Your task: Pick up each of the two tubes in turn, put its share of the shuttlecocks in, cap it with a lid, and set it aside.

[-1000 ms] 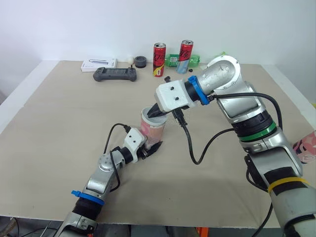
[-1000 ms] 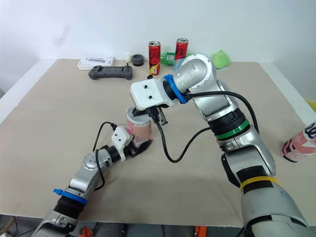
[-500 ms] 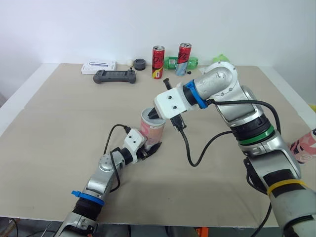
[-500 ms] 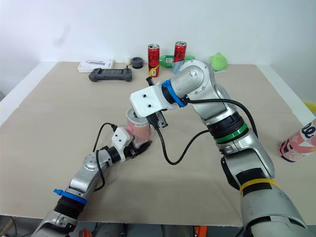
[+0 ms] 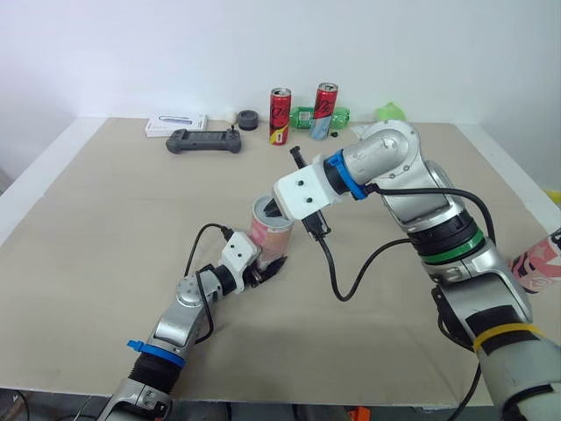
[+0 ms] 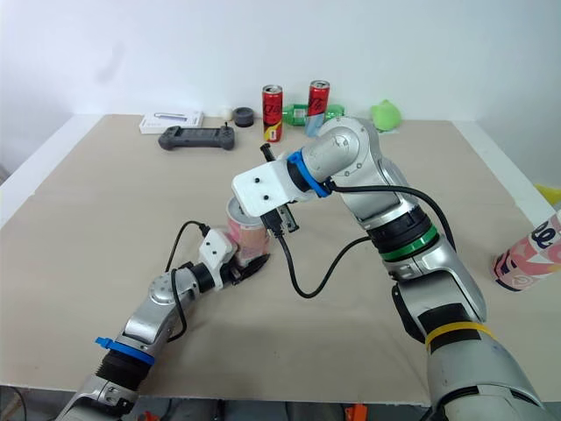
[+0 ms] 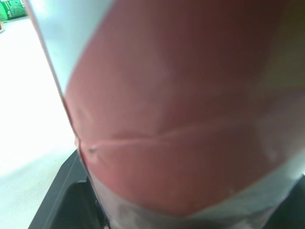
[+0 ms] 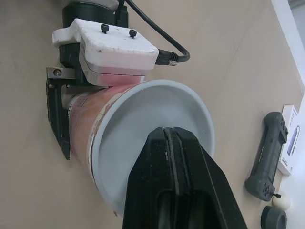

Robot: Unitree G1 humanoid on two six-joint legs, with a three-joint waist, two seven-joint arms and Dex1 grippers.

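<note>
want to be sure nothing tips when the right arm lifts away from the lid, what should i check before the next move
1. Left gripper clamped on the tube, low on its body: ok.
2. Tube standing about upright on the table: ok.
3. Lid covering the tube's mouth: ok. Seated all round: cannot tell.
4. Right gripper shut, tips at the lid's middle: ok.
5. Shuttlecocks inside: cannot tell, the lid hides them.
6. Black cable from the right arm hanging beside the tube: not ok, it could snag as the arm lifts.
</note>
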